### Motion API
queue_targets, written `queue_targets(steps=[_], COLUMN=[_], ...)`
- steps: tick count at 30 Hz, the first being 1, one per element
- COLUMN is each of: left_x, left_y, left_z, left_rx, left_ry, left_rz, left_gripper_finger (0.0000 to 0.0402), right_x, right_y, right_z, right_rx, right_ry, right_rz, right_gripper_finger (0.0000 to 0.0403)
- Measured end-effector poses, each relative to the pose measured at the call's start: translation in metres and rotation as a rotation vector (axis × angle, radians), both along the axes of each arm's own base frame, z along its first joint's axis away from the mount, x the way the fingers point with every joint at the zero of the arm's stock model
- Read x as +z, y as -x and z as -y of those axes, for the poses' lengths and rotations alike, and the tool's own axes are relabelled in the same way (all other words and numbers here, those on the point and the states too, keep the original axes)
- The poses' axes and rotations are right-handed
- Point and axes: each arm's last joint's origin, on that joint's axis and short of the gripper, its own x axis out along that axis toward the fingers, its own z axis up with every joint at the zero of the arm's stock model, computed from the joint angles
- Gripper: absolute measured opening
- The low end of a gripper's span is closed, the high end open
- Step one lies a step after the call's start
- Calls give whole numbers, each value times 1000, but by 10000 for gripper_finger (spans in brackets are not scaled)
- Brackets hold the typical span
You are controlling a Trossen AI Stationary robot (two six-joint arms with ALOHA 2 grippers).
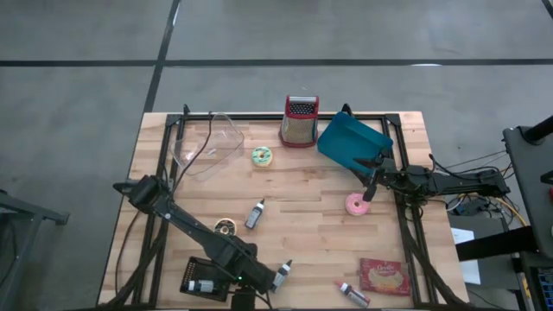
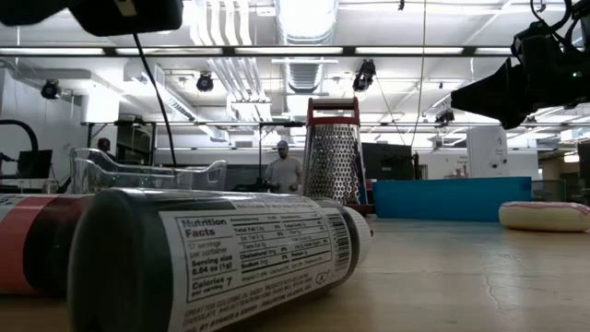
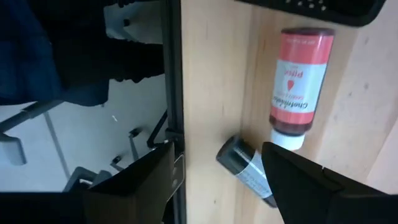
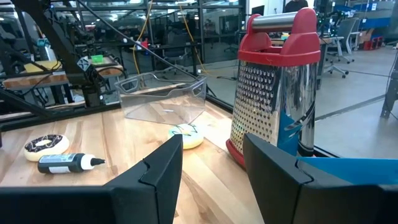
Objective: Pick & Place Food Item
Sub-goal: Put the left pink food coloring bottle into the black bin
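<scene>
My right hand point(image 1: 369, 192) hangs above the bench point(image 1: 302, 186), its fingers spread with nothing between them, just beside the pink donut point(image 1: 356, 205). The donut lies flat on the wood near the right side; being round, it has no long axis to point. Just behind my right hand the blue bin point(image 1: 352, 142) sits tilted, and I see nothing in it. The clear tub point(image 1: 207, 145) at the back left also looks empty. The grater point(image 1: 299, 120) stands upright between them, with a green-iced donut point(image 1: 261, 155) to the right of the tub.

My left hand point(image 1: 249, 284) is at the front edge, fingers spread and empty, over a small dark bottle point(image 3: 247, 172) lying on its side. Next to it lies a red bottle point(image 3: 297, 86) whose label reads "Chefmaster". In the low view a bottle's label reads "Nutrition Facts". A red snack packet point(image 1: 384, 276) lies front right.
</scene>
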Motion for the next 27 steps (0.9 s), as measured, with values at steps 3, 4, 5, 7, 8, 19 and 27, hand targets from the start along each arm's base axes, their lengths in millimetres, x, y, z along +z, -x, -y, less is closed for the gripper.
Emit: queue_targets(steps=[3,4,5,7,8,19,27], left_x=[-4,-6,-8,-14,-18,-34,-59], left_y=[2,2,3,6,7,7,9], left_z=[-1,-2,-2,-3,-3,-14,-21], left_rx=[2,4,6,10,9,-38,-38], left_ry=[-11,-14,-15,-1,1,-48,-76], left_rz=[-17,-24,-34,-72,-85,-66,-23], left_gripper_finger=[248,248,248,248,248,248,248], right_x=[0,0,0,0,0,0,0], right_y=[0,0,0,0,0,0,0], right_z=[0,0,0,0,0,0,0], right_rx=[0,0,1,0,0,0,0], right_ry=[0,0,0,0,0,0,0], right_rz=[0,0,0,0,0,0,0], right_gripper_finger=[164,164,164,164,164,164,164])
